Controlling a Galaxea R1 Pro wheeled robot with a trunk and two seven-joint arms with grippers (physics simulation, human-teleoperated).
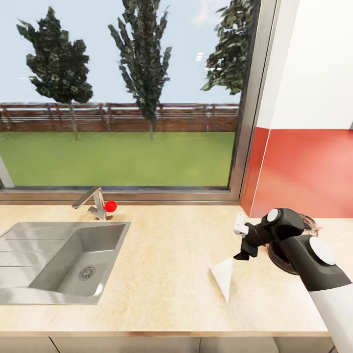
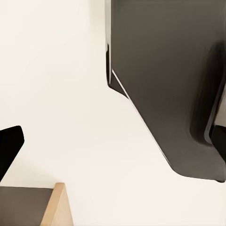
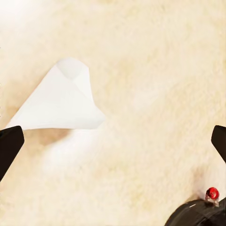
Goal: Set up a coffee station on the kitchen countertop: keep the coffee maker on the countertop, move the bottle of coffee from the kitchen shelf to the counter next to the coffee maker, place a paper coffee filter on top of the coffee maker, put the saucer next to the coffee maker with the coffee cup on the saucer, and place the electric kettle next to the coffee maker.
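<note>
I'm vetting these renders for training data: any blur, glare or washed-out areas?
Head view: sharp, evenly lit, the paper coffee filter casts little shadow on the countertop. Right wrist view: countertop washed-out and soft, filter edges still readable, faint shadow beneath. Left wrist view: a near-featureless pale surface, dark blurred shapes close up.

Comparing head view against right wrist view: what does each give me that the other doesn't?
Head view alone: the sink, the tap, the window and the right arm. Right wrist view alone: the right gripper with fingertips spread wide, and the kettle's red button. Both: the paper coffee filter lying on the countertop, and the electric kettle beside it.
</note>
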